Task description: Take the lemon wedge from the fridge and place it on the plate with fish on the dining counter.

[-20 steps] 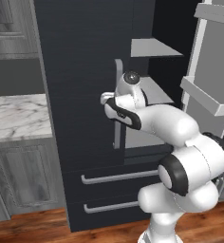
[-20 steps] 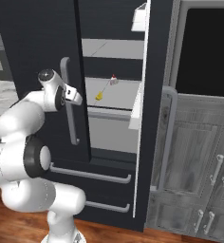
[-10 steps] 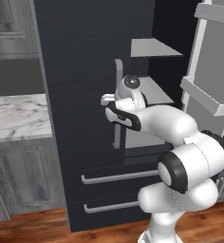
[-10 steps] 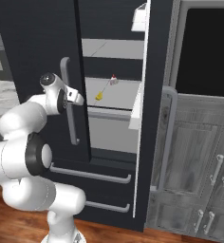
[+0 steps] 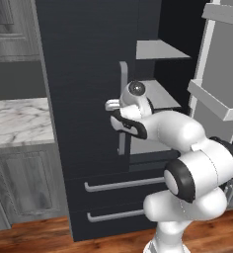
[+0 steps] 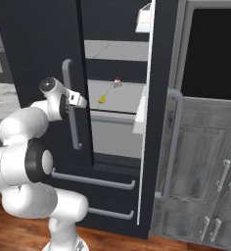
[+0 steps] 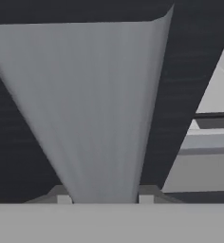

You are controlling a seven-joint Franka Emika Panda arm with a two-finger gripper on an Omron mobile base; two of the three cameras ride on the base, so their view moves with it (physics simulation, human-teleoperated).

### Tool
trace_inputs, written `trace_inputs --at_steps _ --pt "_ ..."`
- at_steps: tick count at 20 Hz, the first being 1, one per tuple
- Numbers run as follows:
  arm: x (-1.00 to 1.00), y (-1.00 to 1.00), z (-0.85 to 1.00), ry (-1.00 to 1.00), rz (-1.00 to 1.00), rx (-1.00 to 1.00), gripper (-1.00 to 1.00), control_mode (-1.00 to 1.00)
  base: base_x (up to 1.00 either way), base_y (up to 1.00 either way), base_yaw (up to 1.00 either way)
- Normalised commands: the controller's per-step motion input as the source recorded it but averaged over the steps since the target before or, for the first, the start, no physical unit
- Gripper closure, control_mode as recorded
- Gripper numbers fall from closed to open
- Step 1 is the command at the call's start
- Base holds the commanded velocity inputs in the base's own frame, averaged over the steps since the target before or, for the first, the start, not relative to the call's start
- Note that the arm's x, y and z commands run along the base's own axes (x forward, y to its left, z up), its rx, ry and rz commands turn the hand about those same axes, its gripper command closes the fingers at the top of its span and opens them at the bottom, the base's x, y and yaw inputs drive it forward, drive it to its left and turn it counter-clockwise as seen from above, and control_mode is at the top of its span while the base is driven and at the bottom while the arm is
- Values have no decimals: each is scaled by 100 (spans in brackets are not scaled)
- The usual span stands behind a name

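While the gripper (image 7: 103,199) sits at the left door's grey bar handle (image 6: 71,110) of the fridge (image 6: 34,54), fingers closed round it, the right door stands open w/ the lemon wedge (image 6: 102,100) on the mid inner shelf (image 6: 122,98), well right of handle.

I am reaching my arm forward and up from the base, elbow bent low at five o'clock and forearm rising toward ten o'clock in the left base view. My wrist is turning level, with my gripper (image 7: 104,199) pointing ahead and still slanting down. My two fingertips (image 7: 64,199) are sitting at six o'clock in the hand view, one on each side of a grey bar, closed against it.
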Motion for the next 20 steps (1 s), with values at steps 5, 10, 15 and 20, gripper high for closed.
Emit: trace_inputs --at_steps 5,10,15,20 --pt "0 1 0 0 0 0 100 -100 0 0 0" --pt "-28 68 2 0 1 -2 100 -100 0 0 0" --pt "-43 100 18 0 1 -6 100 -100 0 0 0" --pt "-53 100 18 -4 0 -3 100 -100 0 0 0"
